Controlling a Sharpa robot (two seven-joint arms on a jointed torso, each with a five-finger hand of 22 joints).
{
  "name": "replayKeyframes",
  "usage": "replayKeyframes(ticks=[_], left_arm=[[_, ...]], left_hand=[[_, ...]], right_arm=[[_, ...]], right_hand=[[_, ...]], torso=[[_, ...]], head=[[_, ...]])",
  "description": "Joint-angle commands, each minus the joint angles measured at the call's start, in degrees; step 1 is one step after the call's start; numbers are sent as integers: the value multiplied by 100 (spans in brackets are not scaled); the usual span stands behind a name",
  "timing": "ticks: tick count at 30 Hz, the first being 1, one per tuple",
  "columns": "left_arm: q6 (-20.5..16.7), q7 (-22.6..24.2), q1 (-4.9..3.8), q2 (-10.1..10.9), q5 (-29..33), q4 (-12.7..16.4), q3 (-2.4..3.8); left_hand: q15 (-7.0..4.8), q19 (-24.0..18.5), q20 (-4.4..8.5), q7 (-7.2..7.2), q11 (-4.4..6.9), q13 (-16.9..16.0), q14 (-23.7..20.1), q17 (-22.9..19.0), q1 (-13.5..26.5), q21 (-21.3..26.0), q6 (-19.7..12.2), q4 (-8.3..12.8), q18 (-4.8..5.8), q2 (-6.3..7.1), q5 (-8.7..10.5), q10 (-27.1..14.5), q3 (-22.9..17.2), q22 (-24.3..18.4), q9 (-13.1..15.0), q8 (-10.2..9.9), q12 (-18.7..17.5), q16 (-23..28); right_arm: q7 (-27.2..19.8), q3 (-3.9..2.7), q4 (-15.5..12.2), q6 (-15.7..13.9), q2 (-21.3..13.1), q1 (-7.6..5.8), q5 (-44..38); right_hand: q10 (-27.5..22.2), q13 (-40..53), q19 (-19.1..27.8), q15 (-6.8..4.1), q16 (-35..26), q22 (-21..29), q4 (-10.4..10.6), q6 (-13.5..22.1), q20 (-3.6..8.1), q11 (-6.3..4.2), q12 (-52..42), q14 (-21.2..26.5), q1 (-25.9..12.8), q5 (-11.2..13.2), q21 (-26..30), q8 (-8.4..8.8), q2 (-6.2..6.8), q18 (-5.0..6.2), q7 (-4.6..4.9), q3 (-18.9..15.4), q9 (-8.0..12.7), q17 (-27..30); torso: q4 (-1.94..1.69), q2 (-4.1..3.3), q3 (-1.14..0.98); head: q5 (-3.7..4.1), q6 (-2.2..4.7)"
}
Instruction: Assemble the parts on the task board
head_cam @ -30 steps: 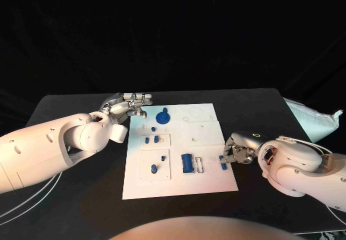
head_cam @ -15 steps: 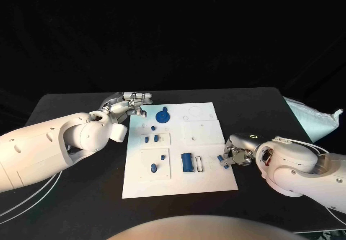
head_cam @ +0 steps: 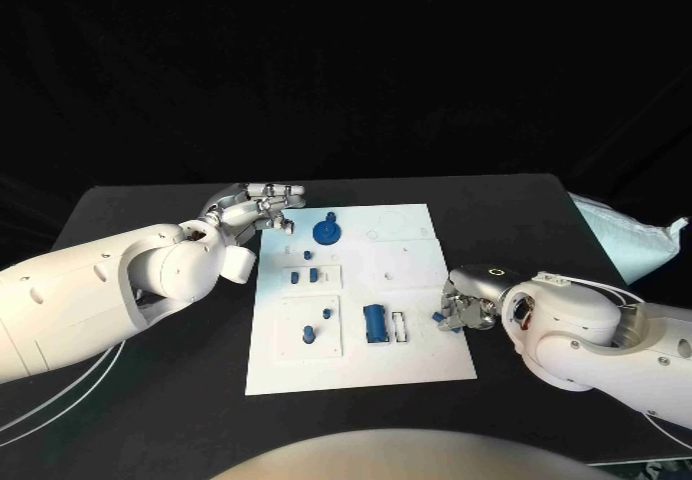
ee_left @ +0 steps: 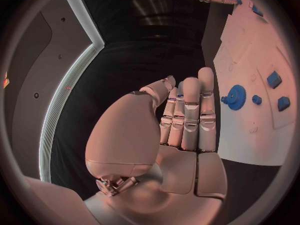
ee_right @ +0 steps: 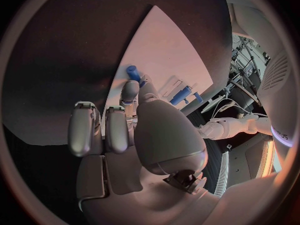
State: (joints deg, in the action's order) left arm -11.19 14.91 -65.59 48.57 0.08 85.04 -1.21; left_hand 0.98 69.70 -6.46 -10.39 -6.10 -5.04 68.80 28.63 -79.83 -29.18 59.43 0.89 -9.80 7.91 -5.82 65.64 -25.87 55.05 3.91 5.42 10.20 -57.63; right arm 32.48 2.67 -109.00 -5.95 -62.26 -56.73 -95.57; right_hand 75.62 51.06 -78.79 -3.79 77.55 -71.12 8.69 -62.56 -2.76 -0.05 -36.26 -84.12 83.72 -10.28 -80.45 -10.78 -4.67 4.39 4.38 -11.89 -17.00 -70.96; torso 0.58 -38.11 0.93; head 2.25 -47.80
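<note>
Blue part [head_cam: 446,318] pinched by right hand [head_cam: 464,308]; left hand [head_cam: 260,210] empty, fingers straight, beside task board [head_cam: 418,360].

I noted a black table [head_cam: 173,400]; a white bag [head_cam: 635,240] lay at its 3 o'clock edge.

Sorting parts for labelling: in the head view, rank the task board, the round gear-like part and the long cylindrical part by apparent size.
1. task board, by far the largest.
2. round gear-like part and long cylindrical part: they look alike in overall extent; the gear lies farther from the camera, so I will not rank them.
</note>
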Motion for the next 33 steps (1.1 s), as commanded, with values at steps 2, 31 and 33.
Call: replayKeyframes(ticks=[2,31,33], left_arm=[[107,16,0,3,23,10,3],[119,-3,0,10,23,23,3],[118,-4,0,8,23,23,2]], left_hand=[[9,30,-19,-16,-1,3,-41,-7,25,24,-11,-12,-63,-53,-22,-50,26,-6,-5,17,4,-4],[9,30,-19,-16,-1,3,-41,-7,25,24,-11,-12,-63,-53,-22,-50,26,-6,-5,17,4,-4],[9,30,-19,-16,-1,3,-41,-7,25,24,-11,-12,-63,-53,-22,-50,26,-6,-5,17,4,-4]], right_arm=[[84,58,72,870,62,80,-527],[112,55,-87,-322,151,98,455],[26,52,-135,-577,135,87,731]], right_hand=[[1,-13,4,-35,-28,-5,-40,-58,45,-35,48,-254,138,56,26,16,-13,-14,-14,75,55,-11],[223,167,-177,-68,141,-284,498,-197,78,-72,-198,-310,-274,-1191,-123,176,118,-72,-59,1096,168,-277],[226,181,-180,-67,147,-293,539,-216,85,-78,-207,-310,-282,-1243,-128,180,189,-73,-60,1233,170,-289]], torso=[[2,3,6],[-9,11,5],[-12,8,9]], head=[[-1,-14],[16,-33],[9,-33]])
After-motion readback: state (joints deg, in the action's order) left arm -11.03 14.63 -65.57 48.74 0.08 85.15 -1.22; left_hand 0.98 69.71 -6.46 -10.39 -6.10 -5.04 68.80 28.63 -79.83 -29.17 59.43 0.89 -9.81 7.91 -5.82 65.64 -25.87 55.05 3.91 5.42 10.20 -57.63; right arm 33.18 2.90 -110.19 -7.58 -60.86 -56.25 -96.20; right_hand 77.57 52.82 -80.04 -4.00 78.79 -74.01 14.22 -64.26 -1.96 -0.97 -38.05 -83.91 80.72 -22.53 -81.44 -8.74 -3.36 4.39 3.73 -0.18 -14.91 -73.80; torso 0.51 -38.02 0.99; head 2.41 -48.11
